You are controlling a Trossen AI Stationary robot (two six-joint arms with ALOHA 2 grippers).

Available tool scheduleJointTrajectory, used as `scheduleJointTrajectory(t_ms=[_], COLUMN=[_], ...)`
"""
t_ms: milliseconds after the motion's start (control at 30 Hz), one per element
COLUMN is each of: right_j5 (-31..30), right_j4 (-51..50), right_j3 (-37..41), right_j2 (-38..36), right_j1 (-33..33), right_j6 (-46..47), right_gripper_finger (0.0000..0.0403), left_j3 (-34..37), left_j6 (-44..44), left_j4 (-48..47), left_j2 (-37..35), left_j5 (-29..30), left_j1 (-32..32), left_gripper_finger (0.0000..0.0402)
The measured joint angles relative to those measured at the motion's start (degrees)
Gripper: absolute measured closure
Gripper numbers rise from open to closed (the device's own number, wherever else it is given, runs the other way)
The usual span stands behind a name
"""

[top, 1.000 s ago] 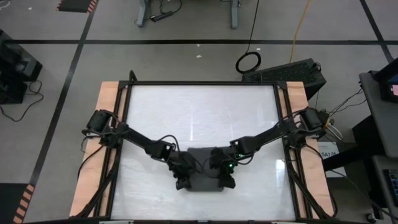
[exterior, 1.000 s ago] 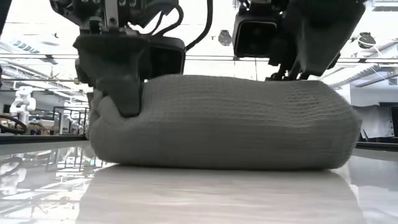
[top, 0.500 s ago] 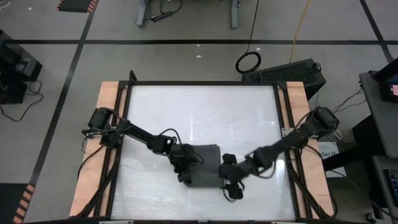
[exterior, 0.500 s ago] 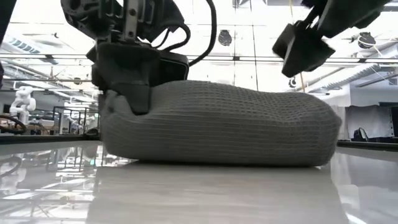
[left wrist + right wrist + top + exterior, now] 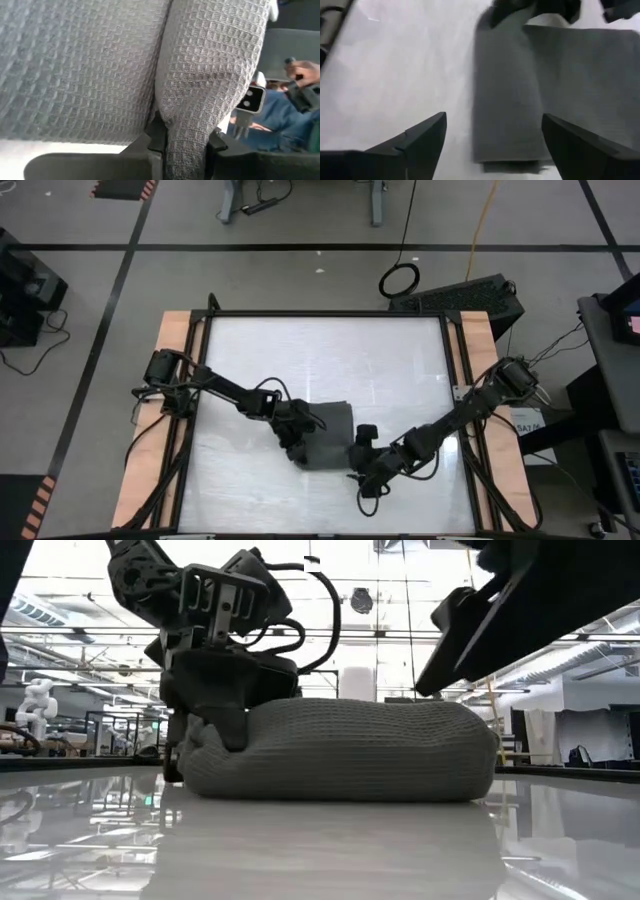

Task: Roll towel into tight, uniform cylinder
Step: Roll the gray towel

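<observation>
The dark grey towel (image 5: pixel 328 435) lies partly rolled on the white table (image 5: pixel 320 360), a thick roll (image 5: pixel 505 100) beside a flat part (image 5: pixel 590 75). In the low view the towel (image 5: pixel 350 750) rests as a low bundle on its underside. My left gripper (image 5: pixel 296 448) is shut on the towel's left end (image 5: pixel 205 735). My right gripper (image 5: pixel 366 486) hangs open above the table, near and to the right of the towel, with nothing between its fingers (image 5: pixel 492 145). My left gripper pinches a thick fold of the towel (image 5: pixel 187 135) between its two fingers (image 5: pixel 156 140), at the bundle's left end. It comes slanting down from the table's left side. The towel lies on the table, bunched around the fingers.
Wooden rails (image 5: pixel 180 380) and a dark frame run along the table's left and right sides. Bare white tabletop lies far of the towel and to its left. Beyond the table are the floor, cables and a dark case (image 5: pixel 470 295).
My right gripper has let go of the towel's right end, opened wider and turned nearly on the spot. My left gripper has kept its hold and drawn the towel a little toward the far edge, turning it; the bundle now lies lower.
</observation>
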State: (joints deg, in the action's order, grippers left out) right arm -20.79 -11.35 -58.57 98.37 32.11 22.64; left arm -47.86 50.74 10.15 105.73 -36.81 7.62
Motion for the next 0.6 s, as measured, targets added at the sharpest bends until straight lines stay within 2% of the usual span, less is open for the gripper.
scheduleJointTrajectory(t_ms=[167, 333, 600], right_j5=[0.01, 1.66, 4.16], right_j4=[-0.18, -0.15, 0.3], right_j3=[0.0, 0.0, -0.04], right_j2=[0.0, 0.06, 3.95], right_j1=[-1.66, -2.63, -4.26], right_j6=[-5.72, -9.44, -7.75], right_gripper_finger=[0.0083, 0.0088, 0.0088], left_j3=[1.65, 2.62, 2.62], left_j6=[3.0, 5.51, 5.57], left_j4=[6.27, 7.59, 8.13], left_j2=[0.0, 0.0, 0.0], left_j5=[-1.69, -1.77, -1.99], left_j1=[-0.38, -1.15, -1.93], left_gripper_finger=[0.035, 0.035, 0.0351])
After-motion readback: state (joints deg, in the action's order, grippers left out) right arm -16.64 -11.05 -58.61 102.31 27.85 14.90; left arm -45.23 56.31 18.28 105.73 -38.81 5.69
